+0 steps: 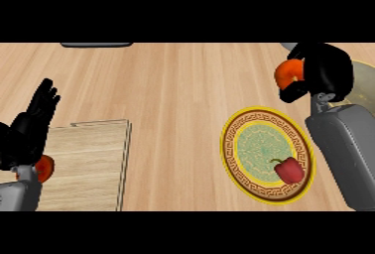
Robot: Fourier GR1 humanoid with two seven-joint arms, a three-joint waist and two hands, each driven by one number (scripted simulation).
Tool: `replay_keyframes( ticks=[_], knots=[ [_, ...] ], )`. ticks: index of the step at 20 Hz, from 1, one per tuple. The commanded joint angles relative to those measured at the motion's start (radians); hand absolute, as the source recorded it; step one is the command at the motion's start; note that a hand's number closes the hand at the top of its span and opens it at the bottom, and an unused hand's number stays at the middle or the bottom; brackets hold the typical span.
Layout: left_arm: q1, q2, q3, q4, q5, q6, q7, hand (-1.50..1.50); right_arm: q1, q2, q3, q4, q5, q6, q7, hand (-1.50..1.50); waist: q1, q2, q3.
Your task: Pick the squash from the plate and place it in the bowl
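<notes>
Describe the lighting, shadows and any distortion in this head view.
Head view: light is even and soft on the wooden counter, with no glare. The cutting board casts only a thin dark line along its right edge. The plate looks taller than wide, stretched by the view. The red pepper carries a small highlight. The right hand reads almost solid black around the orange squash.

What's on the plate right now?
On the plate only a red bell pepper lies near its lower right rim. The right hand is curled round an orange squash above it. The forearm lies just right of the plate.
</notes>
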Motion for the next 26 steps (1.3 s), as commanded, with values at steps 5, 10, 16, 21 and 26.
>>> replay_keyframes(
  ticks=[5, 10, 16, 21, 26],
  knots=[
    [-0.038, -0.019, -0.012, -0.001, -0.024, 0.017, 0.039, 0.00, 0.023, -0.085, -0.139, -0.235, 0.005, 0.041, 0.099, 1.50, 0.007, 0.006, 0.001],
    [-0.029, -0.014, -0.001, -0.044, -0.013, -0.003, 0.058, 0.00, 0.075, -0.135, -0.280, -0.187, -0.099, 0.010, -0.049, 1.50, 0.015, 0.007, 0.001],
    [-0.077, -0.033, -0.007, 0.038, -0.042, 0.011, 0.020, 0.00, 0.043, -0.167, -0.394, 0.091, -0.175, -0.104, -0.263, 1.50, 0.019, 0.012, 0.001],
    [-0.079, -0.039, 0.003, 0.080, -0.050, 0.008, -0.032, 0.00, -0.020, -0.218, -0.471, 0.362, -0.215, -0.185, -0.455, 1.50, 0.026, 0.016, 0.002],
    [-0.001, -0.024, 0.006, -0.023, -0.024, -0.036, 0.003, 0.00, -0.104, -0.276, -0.525, 0.644, -0.224, -0.270, -0.623, 1.50, 0.039, 0.016, 0.002]
  ],
)
